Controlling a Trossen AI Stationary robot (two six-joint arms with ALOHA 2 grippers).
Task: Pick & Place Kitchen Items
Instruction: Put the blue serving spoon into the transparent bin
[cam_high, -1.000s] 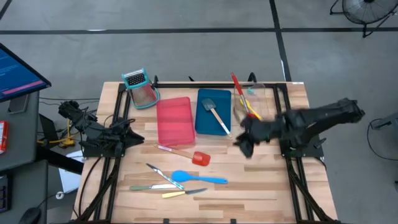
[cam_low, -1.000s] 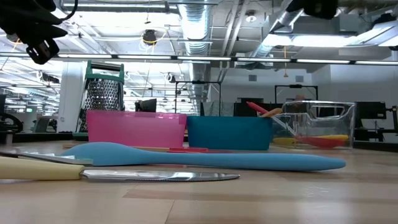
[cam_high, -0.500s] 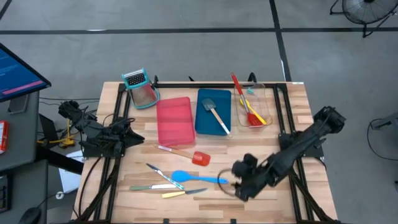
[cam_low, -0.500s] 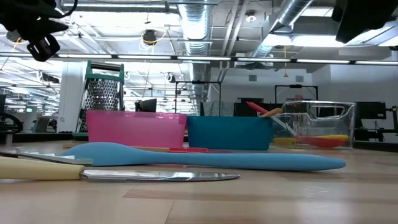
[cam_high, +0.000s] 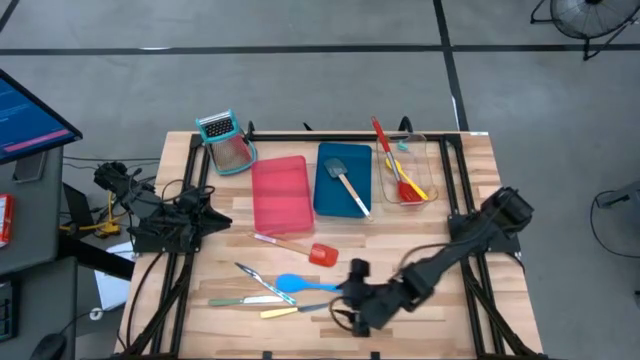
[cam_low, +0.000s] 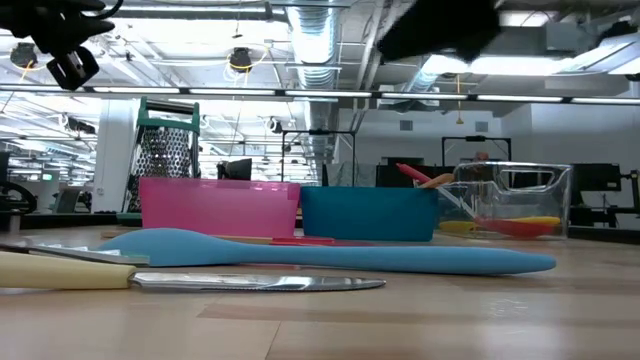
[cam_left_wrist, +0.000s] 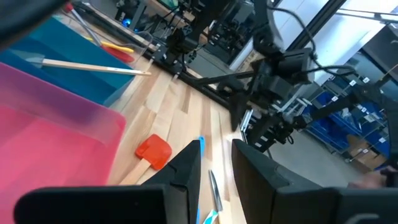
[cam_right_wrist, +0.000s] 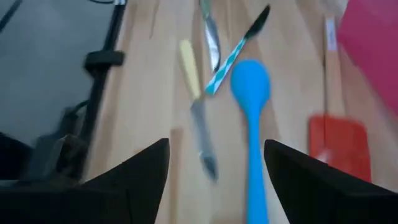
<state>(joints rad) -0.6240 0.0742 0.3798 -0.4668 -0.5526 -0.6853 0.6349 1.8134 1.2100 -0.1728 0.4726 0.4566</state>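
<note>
A blue spoon (cam_high: 315, 287) lies flat on the table near the front, its bowl toward the left. It also shows in the right wrist view (cam_right_wrist: 252, 124). Beside it lie slim knives (cam_high: 255, 276), one with a yellow handle (cam_right_wrist: 194, 81), and a wooden-handled red spatula (cam_high: 300, 248). My right gripper (cam_high: 347, 296) is open and empty, up over the spoon's handle end, its fingers standing apart on either side of the spoon's line. My left gripper (cam_high: 207, 216) is open and empty at the table's left edge. A grey spatula (cam_high: 347, 183) lies in the blue tray. Red and yellow spoons (cam_high: 398, 172) lie in the clear tray.
A pink tray (cam_high: 279, 194), a blue tray (cam_high: 332, 200) and a clear tray (cam_high: 425, 150) stand in a row at the back. A teal-framed grater (cam_high: 226, 142) stands at the back left. Bare wood shows at the front right (cam_high: 440, 320).
My right gripper has swung from beside the clear tray at the far right toward the table's near edge and left, and now stands over the blue spoon's handle end. The utensils on the table have stayed where they were.
</note>
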